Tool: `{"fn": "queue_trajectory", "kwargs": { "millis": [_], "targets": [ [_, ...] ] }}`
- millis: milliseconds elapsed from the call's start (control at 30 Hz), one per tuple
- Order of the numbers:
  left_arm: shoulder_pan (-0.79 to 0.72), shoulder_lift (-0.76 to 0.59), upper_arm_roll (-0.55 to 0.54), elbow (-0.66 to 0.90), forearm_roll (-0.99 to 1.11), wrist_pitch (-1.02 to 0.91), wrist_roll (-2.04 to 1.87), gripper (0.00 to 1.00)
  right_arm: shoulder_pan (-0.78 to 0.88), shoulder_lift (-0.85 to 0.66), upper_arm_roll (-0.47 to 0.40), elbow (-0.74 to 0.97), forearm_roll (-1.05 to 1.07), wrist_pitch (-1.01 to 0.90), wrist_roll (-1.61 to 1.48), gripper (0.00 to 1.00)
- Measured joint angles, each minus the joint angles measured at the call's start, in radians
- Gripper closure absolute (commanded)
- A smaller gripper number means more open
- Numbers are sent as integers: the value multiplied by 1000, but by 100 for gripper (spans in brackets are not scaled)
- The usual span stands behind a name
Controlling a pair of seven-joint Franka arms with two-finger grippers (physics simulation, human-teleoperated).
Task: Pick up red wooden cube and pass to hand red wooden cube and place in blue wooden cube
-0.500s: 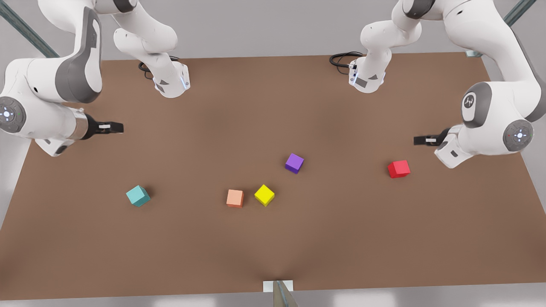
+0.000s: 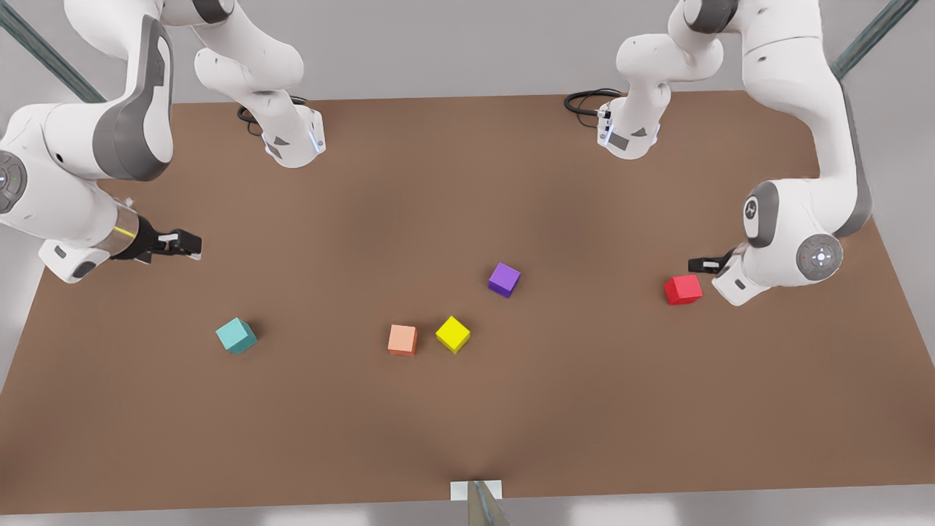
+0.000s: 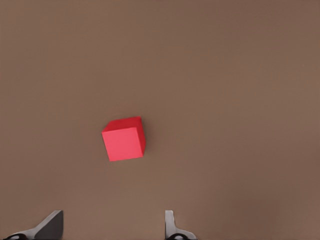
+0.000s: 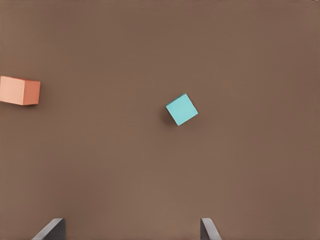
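Observation:
The red wooden cube (image 2: 683,289) (image 3: 124,139) rests on the brown table at the front view's right. My left gripper (image 2: 700,263) (image 3: 111,227) hovers just above and beside it, open, with nothing between its fingers (image 3: 171,224). The blue wooden cube (image 2: 236,335) (image 4: 181,109), teal in colour, sits at the front view's left. My right gripper (image 2: 188,245) (image 4: 131,230) hangs open above the table, back from the teal cube and apart from it.
A peach cube (image 2: 402,340) (image 4: 20,90), a yellow cube (image 2: 453,334) and a purple cube (image 2: 504,279) lie mid-table between the two task cubes. Both arm bases (image 2: 292,142) stand at the far edge. The brown table (image 2: 467,424) has open room near the front.
My left gripper has dropped and shifted toward the red cube. My right gripper has moved slightly lower and toward the front view's left. No cube has moved.

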Motion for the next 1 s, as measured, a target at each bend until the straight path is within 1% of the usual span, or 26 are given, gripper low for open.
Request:
{"fn": "queue_trajectory", "kwargs": {
  "millis": [133, 267, 433, 700, 733, 767, 800, 900, 933, 1000],
  "targets": [
    [17, 73, 12, -158, -6, 266, 13, 0, 7, 6, 1, 0, -2, 9, -6, 0],
    [21, 97, 29, -218, -8, 443, 23, 0, 8, 9, 2, 0, -2, 13, -11, 0],
    [20, 104, 34, -268, -10, 549, 31, 0, 7, 11, 3, -1, -2, 16, -16, 0],
    [15, 204, 49, -276, -10, 624, 42, 0, 7, 15, 3, -3, -1, 17, -21, 0],
    [14, 208, 49, -275, -9, 629, 42, 20, 7, 15, 3, -3, -1, 17, -21, 0],
    [13, 210, 49, -274, -8, 633, 41, 38, 7, 15, 3, -3, -1, 17, -22, 0],
    [12, 210, 49, -273, -4, 637, 39, 43, 7, 15, 3, -3, -1, 17, -22, 0],
    [13, 202, 50, -266, -3, 643, 36, 43, 7, 17, 4, -3, -1, 17, -24, 0],
    [17, 200, 47, -237, -18, 628, 35, 42, 8, 17, 4, -3, -1, 17, -24, 0],
    [21, 202, 40, -102, -93, 538, 33, 42, 8, 17, 5, -4, -1, 17, -25, 0]
  ]
}}
